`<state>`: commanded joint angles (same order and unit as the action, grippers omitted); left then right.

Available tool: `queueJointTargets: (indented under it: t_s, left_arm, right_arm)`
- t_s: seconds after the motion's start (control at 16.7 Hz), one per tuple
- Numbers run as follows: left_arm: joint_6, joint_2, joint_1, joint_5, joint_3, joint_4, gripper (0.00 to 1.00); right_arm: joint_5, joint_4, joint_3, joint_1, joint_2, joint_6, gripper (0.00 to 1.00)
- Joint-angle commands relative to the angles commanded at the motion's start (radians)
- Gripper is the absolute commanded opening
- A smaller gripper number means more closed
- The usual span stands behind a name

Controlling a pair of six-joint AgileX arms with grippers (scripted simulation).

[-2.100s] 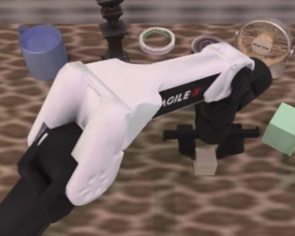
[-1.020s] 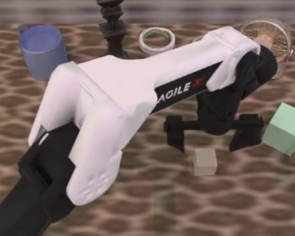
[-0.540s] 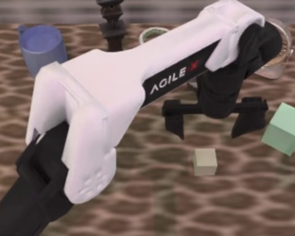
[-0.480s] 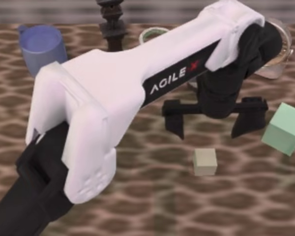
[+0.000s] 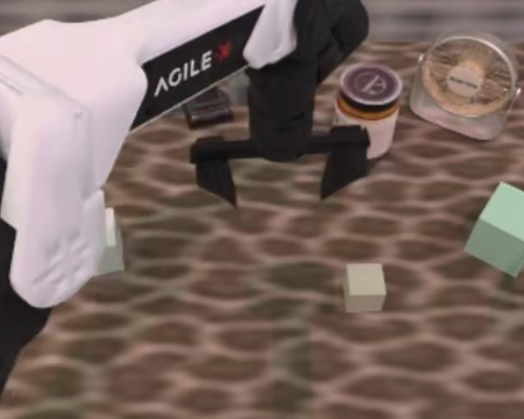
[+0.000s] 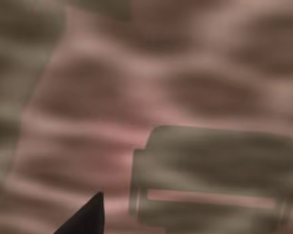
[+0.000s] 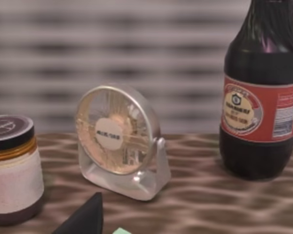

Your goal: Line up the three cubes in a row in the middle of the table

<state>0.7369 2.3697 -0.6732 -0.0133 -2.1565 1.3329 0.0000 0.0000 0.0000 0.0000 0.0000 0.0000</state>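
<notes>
Top view: small beige-grey cube near the table's middle, square to the edges, matte, no long axis. Largest mint-green cube far right, turned corner-on. Medium pale-green cube at left, mostly hidden behind the white arm (only a sliver visible). Left gripper raised above the table, fingers spread wide, empty, left of and beyond the beige cube, well apart. Right gripper not visible from above; from its wrist view, a fan, jar and dark bottle.
</notes>
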Motion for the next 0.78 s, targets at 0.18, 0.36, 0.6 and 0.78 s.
queueJointTargets:
  t_s: [0.18, 0.36, 0.6, 0.78]
  left_arm:
    - [-0.11, -0.121, 0.156, 0.005, 0.237, -0.085, 1.0]
    - [-0.218, -0.242, 0.308, 0.009, 0.463, -0.169, 1.0]
    - [-0.318, -0.354, 0.449, 0.014, 0.635, -0.249, 1.0]
    - [-0.333, -0.371, 0.47, 0.015, 0.656, -0.261, 1.0]
  right_arm:
    - [0.0, 0.0, 0.0, 0.0, 0.0, 0.0, 1.0]
    - [0.0, 0.0, 0.0, 0.0, 0.0, 0.0, 1.0]
    - [0.0, 0.0, 0.0, 0.0, 0.0, 0.0, 1.0]
    - [0.0, 0.0, 0.0, 0.0, 0.0, 0.0, 1.0]
